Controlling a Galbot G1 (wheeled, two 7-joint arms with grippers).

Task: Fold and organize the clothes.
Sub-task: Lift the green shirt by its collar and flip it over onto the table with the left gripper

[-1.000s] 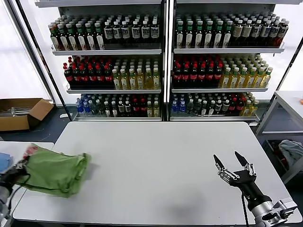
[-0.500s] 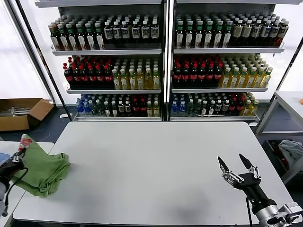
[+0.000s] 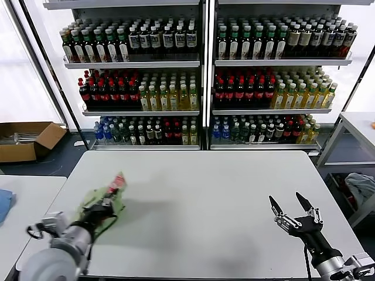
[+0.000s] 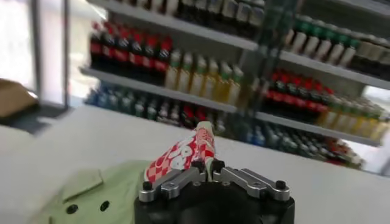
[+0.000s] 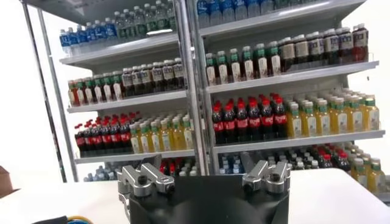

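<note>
The T-shirt (image 3: 104, 202) sits bunched at the lower left of the head view, near the left front part of the grey table (image 3: 199, 205), with its red-and-white mark (image 3: 116, 183) poking up at the top of the bundle. The left gripper (image 3: 107, 202) is clamped on the T-shirt; in the left wrist view the fingers (image 4: 183, 178) pinch the cloth right at the mark (image 4: 183, 156), with light green fabric (image 4: 91, 192) spread beneath them. The left arm reaches in from the bottom left corner of the head view.

The right gripper (image 3: 292, 206) hovers at the lower right of the head view, above the table's right front part, well apart from the T-shirt, its two fingers spread and holding nothing.

A blue cloth (image 3: 3, 204) lies on a side table (image 3: 29, 196) at the left edge. Shelves of bottles (image 3: 205, 76) fill the upper half, and a cardboard box (image 3: 26, 139) sits on the floor at the left.
</note>
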